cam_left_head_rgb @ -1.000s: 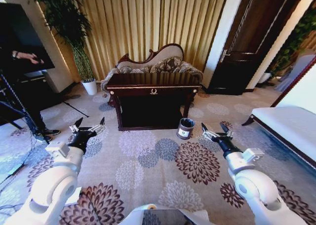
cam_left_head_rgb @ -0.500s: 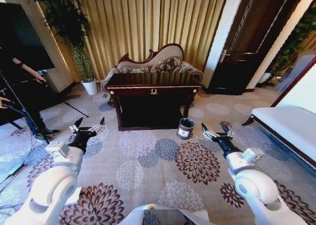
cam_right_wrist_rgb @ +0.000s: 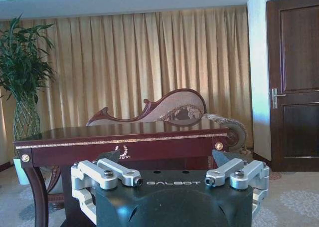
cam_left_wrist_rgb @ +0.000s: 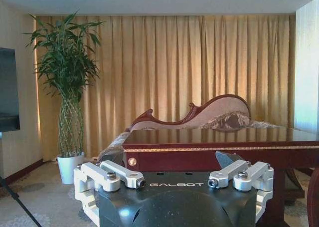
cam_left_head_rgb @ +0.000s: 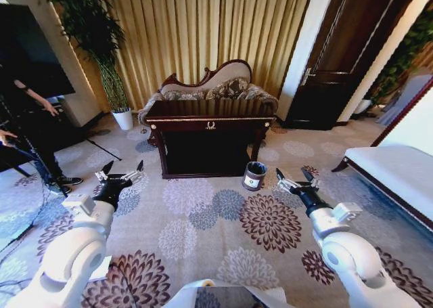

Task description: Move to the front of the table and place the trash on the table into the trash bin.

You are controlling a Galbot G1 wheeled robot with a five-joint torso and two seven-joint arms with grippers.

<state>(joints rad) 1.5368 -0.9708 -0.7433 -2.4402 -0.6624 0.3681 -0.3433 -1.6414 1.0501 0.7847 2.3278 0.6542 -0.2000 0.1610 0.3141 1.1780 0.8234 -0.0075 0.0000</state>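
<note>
a: where is the table (cam_left_head_rgb: 210, 122) from here?

b: straight ahead across the flowered carpet (cam_left_head_rgb: 223, 220), well apart from both arms. it stands in front of the carved-back sofa (cam_left_head_rgb: 216, 84), with the gold curtains (cam_left_head_rgb: 203, 30) behind that.

a: and the grippers?

b: in the head view the left gripper (cam_left_head_rgb: 122, 170) is held out low on the left, its two dark fingers spread wide with nothing between them. the right gripper (cam_left_head_rgb: 295, 176) is out on the right, fingers also spread apart and empty. both hang over the carpet, short of the table.

a: the trash bin?

b: the trash bin (cam_left_head_rgb: 254, 175) sits on the carpet just beside the table's front right leg. it lies between the two grippers but nearer the right one, a little ahead of it and to its left.

a: can you see the trash?

b: no, i cannot make any out on the tabletop. from the left wrist view the table (cam_left_wrist_rgb: 224, 147) shows a glossy top edge with gold trim, seen almost level, and the right wrist view gives the same low angle on the table (cam_right_wrist_rgb: 124, 139).

a: anything else nearby?

b: a potted plant (cam_left_head_rgb: 101, 44) by the left wall, a dark door (cam_left_head_rgb: 352, 51) to the right, and a white bench (cam_left_head_rgb: 399, 172) at the right side.
</note>
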